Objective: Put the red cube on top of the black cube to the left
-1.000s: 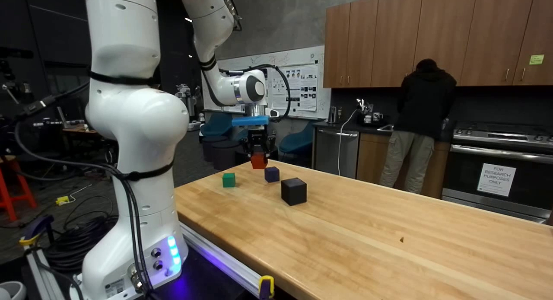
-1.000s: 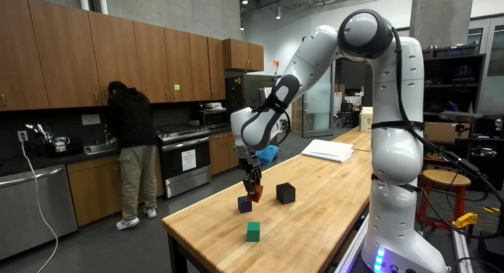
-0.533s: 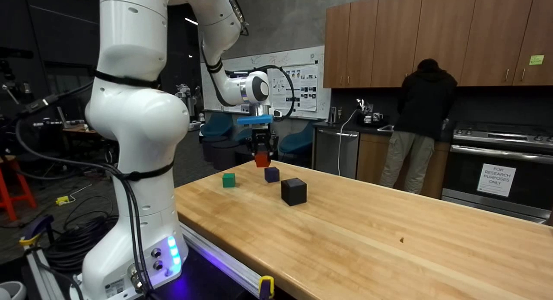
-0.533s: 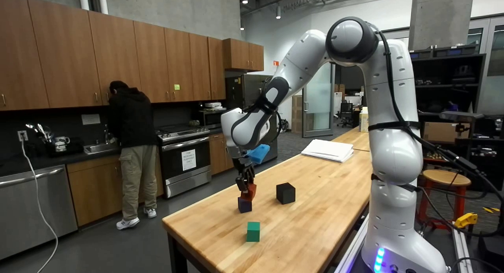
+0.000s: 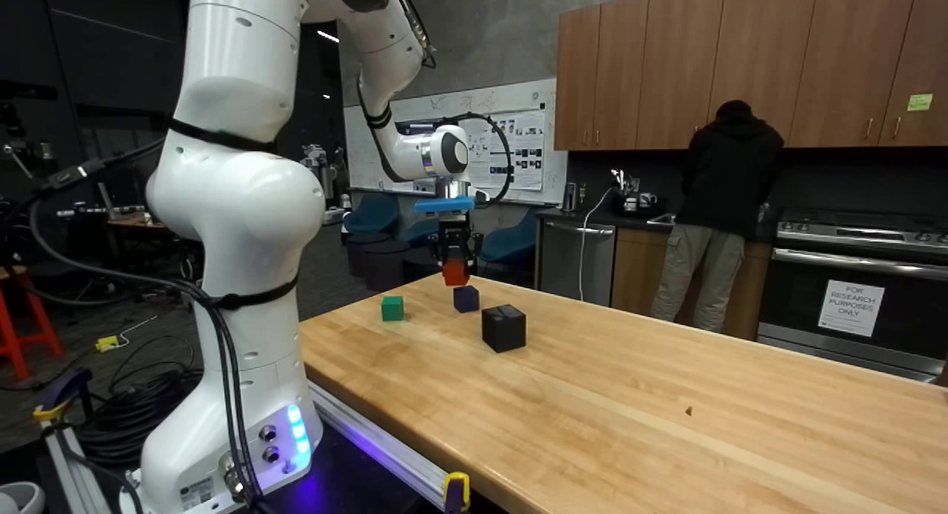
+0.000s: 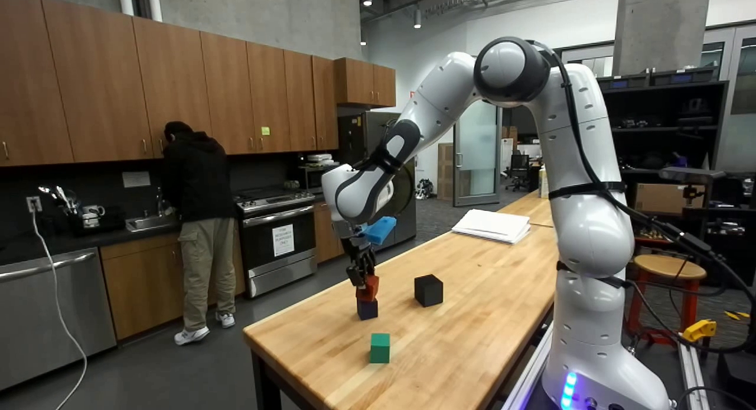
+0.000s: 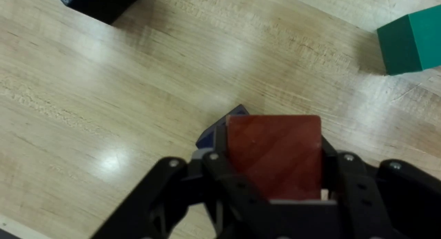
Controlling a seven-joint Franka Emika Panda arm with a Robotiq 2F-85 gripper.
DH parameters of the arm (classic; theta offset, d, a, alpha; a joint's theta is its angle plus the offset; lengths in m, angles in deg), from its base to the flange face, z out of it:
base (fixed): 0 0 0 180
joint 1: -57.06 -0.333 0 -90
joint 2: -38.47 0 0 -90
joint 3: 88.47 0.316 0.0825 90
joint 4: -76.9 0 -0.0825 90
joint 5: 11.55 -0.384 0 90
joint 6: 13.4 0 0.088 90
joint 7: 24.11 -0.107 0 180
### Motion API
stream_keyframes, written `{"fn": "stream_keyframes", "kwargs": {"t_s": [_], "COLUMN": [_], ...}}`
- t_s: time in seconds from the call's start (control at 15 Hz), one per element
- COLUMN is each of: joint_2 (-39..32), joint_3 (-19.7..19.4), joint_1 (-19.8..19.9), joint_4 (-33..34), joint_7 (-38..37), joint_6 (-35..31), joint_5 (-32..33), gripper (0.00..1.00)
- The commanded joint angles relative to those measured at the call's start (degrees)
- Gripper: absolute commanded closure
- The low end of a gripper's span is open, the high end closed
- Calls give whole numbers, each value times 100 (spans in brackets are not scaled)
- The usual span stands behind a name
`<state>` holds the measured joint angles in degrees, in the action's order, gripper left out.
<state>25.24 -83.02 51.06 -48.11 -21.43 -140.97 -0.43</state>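
Note:
My gripper (image 7: pixel 274 142) is shut on the red cube (image 7: pixel 275 159) and holds it in the air, slightly tilted, in both exterior views. The black cube (image 6: pixel 367 309) is the smaller of two dark cubes and looks dark navy. It stands on the table just below the red cube in an exterior view; in another exterior view the black cube (image 5: pixel 466 301) shows a little right of and below the red cube (image 5: pixel 455 274). In the wrist view the red cube and a finger hide most of the black cube (image 7: pixel 206 140). Whether the two touch cannot be told.
A bigger black cube (image 6: pixel 428 290) stands beside on the wooden table (image 6: pixel 472 268). A green cube (image 6: pixel 380 348) stands on another side, also at the wrist view's right edge. White papers (image 6: pixel 491 225) lie farther along. A person (image 6: pixel 198 221) stands at the counter.
My gripper has carried the red cube sideways, rightward in an exterior view and leftward in another, from beside the smaller dark cube to roughly above it. The cubes on the table have not moved.

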Motion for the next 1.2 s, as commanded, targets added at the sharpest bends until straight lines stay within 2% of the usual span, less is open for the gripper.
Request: {"fn": "stream_keyframes", "kwargs": {"t_s": [0.0, 0.6, 1.13], "joint_2": [-227, -447, -547], "joint_3": [-70, -59, -129], "joint_1": [-54, -17, -10], "joint_4": [365, 761, 812], "joint_7": [-152, -442, -882], "joint_6": [330, 879, 789], "joint_5": [103, -332, -688], "gripper": [70, 70, 70]}}
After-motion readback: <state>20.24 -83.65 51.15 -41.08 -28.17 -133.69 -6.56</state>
